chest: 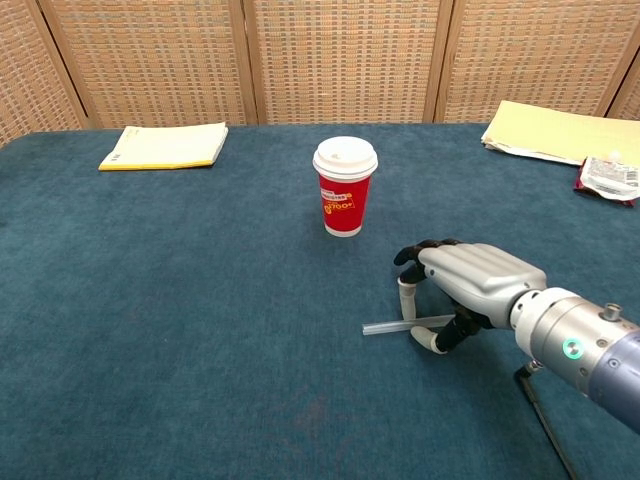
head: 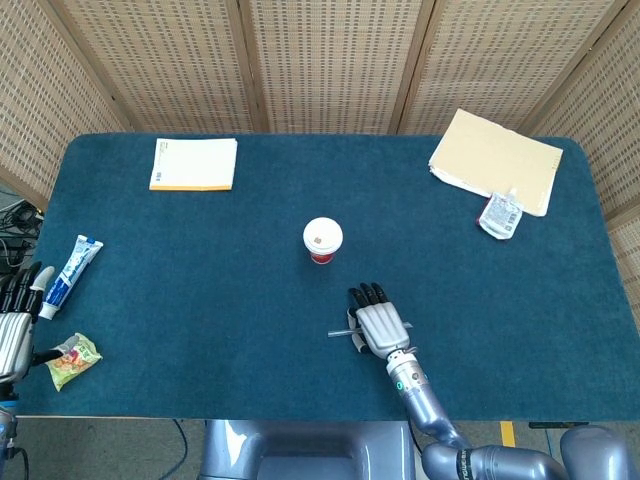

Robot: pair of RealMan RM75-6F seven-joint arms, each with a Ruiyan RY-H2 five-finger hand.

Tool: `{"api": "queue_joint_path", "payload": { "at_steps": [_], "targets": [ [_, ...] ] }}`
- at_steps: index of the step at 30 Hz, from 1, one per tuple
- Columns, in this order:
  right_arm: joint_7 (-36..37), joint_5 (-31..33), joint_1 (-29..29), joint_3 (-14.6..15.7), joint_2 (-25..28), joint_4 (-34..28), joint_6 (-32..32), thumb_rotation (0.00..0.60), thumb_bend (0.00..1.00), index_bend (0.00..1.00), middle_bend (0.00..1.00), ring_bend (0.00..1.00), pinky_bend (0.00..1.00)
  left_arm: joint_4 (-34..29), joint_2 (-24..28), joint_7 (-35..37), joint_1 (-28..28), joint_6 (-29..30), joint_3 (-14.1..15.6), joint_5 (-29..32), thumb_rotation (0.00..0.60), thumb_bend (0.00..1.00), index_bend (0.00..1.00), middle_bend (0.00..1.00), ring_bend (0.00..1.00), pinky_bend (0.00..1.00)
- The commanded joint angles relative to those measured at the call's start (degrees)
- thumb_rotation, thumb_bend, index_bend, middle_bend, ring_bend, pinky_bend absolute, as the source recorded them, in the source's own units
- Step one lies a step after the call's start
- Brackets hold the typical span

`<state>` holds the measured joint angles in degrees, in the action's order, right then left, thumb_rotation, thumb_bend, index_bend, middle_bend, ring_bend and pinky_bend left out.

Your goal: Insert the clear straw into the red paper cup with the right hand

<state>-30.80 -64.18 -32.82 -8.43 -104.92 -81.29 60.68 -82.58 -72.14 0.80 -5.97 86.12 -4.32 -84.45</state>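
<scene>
The red paper cup (head: pixel 322 240) (chest: pixel 344 190) with its white lid stands upright at mid-table. The clear straw (head: pixel 338 332) (chest: pixel 385 326) lies near the front edge, its left end on the cloth and its right end tilted slightly up under my right hand (head: pixel 380 322) (chest: pixel 470 285). That hand covers the straw with its fingers curled down behind and the thumb in front, pinching it. The cup stands apart from the hand, further back and to the left. My left hand (head: pixel 12 325) rests at the table's far left edge, fingers apart, holding nothing.
A yellow-edged notebook (head: pixel 194 163) (chest: pixel 165 146) lies at the back left. A manila folder (head: pixel 495 160) (chest: pixel 560 132) with a small pouch (head: pixel 499 214) is at the back right. A toothpaste tube (head: pixel 72 268) and a snack packet (head: pixel 72 360) lie by the left hand.
</scene>
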Motion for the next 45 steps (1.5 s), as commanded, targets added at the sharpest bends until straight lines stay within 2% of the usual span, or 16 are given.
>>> {"api": "queue_joint_path", "payload": {
  "at_steps": [1,11,16,25,30,36,40,43,45],
  "targets": [
    [-0.1,0.0,0.0,0.0,0.0,-0.1,0.1,0.600,0.61,0.57,0.20,0.00,0.00,0.0,0.0,0.0,0.0,0.0,0.0,0.0,0.600,0.11,0.00,0.00,0.00,0.00],
    [1.3,0.1,0.0,-0.9,1.4,-2.7,0.9,0.600,0.61,0.57,0.20,0.00,0.00,-0.1,0.1,0.2,0.0,0.0,0.1,0.0,0.600,0.11,0.00,0.00,0.00,0.00],
    [5.8,2.0,0.7,-3.4,3.0,-6.0,1.1,0.600,0.61,0.57,0.20,0.00,0.00,0.0,0.2,0.5,0.0,-0.2,0.1,0.1,0.600,0.11,0.00,0.00,0.00,0.00],
    [17.2,4.4,1.3,-10.3,8.5,-13.0,0.4,0.600,0.61,0.57,0.21,0.00,0.00,0.3,0.2,1.3,-0.2,-0.9,0.0,0.7,0.600,0.11,0.00,0.00,0.00,0.00],
    [29.7,2.5,1.2,-16.1,11.4,-15.7,-0.7,0.600,0.61,0.57,0.21,0.00,0.00,0.6,0.1,1.8,-0.3,-1.4,-0.2,1.3,0.600,0.11,0.00,0.00,0.00,0.00],
    [49.7,-1.5,1.0,-22.3,12.7,-16.1,-2.4,0.600,0.61,0.58,0.21,0.00,0.00,0.7,-0.1,1.3,-0.8,-2.8,-0.1,1.7,0.600,0.11,0.00,0.00,0.00,0.00],
    [58.6,-3.3,-0.2,-24.8,12.6,-13.7,-3.2,0.600,0.61,0.58,0.21,0.00,0.00,0.2,-0.3,0.8,-1.2,-3.6,-0.2,2.1,0.600,0.11,0.00,0.00,0.00,0.00],
    [61.9,-3.4,-1.3,-26.2,12.4,-12.1,-3.5,0.600,0.61,0.59,0.22,0.00,0.00,-0.3,-0.2,0.6,-1.6,-4.4,-0.4,2.6,0.600,0.11,0.00,0.00,0.00,0.00],
    [64.3,-3.0,-3.1,-28.3,12.0,-10.1,-3.8,0.600,0.61,0.59,0.22,0.00,0.00,-0.5,0.1,-0.4,-2.3,-5.4,-1.0,3.4,0.600,0.11,0.00,0.00,0.00,0.00]
  ]
}}
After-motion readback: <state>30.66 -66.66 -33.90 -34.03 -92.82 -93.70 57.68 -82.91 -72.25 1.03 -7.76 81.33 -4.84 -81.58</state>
